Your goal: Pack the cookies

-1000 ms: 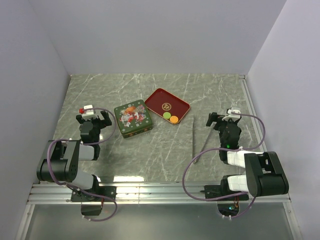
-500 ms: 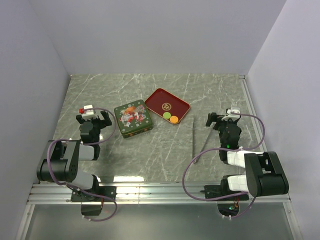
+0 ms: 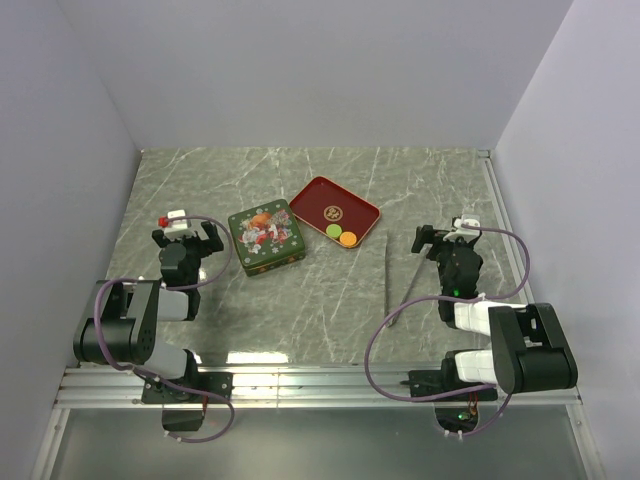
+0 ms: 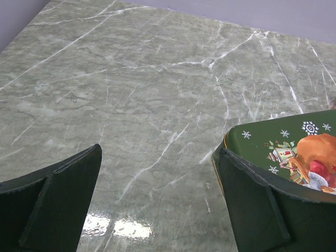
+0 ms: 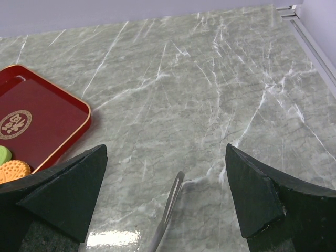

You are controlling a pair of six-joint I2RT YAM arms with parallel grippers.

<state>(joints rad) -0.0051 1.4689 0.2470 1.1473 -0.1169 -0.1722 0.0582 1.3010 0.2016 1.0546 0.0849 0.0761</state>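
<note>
Two cookies lie in a red tray [image 3: 322, 196]: a green round [image 3: 333, 231] and an orange round [image 3: 348, 238]. They show at the left edge of the right wrist view, green [image 5: 4, 154] above orange [image 5: 12, 170], inside the tray [image 5: 47, 113]. A green decorated tin [image 3: 266, 236] sits shut left of the tray; its corner shows in the left wrist view [image 4: 283, 144]. My left gripper [image 3: 187, 236] is open and empty, left of the tin. My right gripper [image 3: 442, 238] is open and empty, right of the tray.
Metal tweezers [image 3: 394, 280] lie on the marble table between the tray and my right gripper; their tip shows in the right wrist view [image 5: 170, 202]. Walls close the table on the left, back and right. A metal rail [image 3: 320, 380] runs along the near edge.
</note>
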